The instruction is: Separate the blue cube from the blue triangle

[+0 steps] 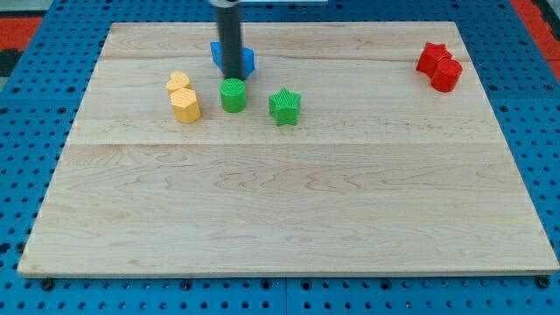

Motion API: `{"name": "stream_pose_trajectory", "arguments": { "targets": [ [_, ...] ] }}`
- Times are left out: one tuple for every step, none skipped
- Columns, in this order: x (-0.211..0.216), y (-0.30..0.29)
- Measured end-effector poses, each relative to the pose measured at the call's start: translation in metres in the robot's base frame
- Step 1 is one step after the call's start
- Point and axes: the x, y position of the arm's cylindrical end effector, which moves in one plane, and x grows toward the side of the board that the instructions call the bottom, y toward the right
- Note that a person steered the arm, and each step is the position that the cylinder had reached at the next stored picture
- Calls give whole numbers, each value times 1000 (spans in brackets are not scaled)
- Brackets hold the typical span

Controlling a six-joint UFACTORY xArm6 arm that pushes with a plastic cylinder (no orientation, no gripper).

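Observation:
Two blue blocks sit together near the view's top, left of centre, partly hidden behind the rod. The one on the left (215,54) and the one on the right (248,60) touch or nearly touch; I cannot tell which is the cube and which the triangle. My tip (233,77) is at the near edge of the blue pair, between them, just beyond the green cylinder (232,94).
A green star (284,106) lies right of the green cylinder. A yellow heart (178,83) and a yellow hexagon block (185,105) lie to its left. A red star (431,57) and a red cylinder (446,74) sit at the top right. The wooden board (289,219) has blue pegboard around it.

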Motion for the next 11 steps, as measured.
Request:
{"name": "stream_pose_trajectory", "arguments": {
  "targets": [
    [0, -44],
    [-11, -61],
    [-27, -48],
    [-33, -10],
    [-33, 52],
    [-33, 97],
    [-21, 109],
    [-14, 142],
    [-41, 206],
    [-91, 258],
    [-73, 230]
  ]
}}
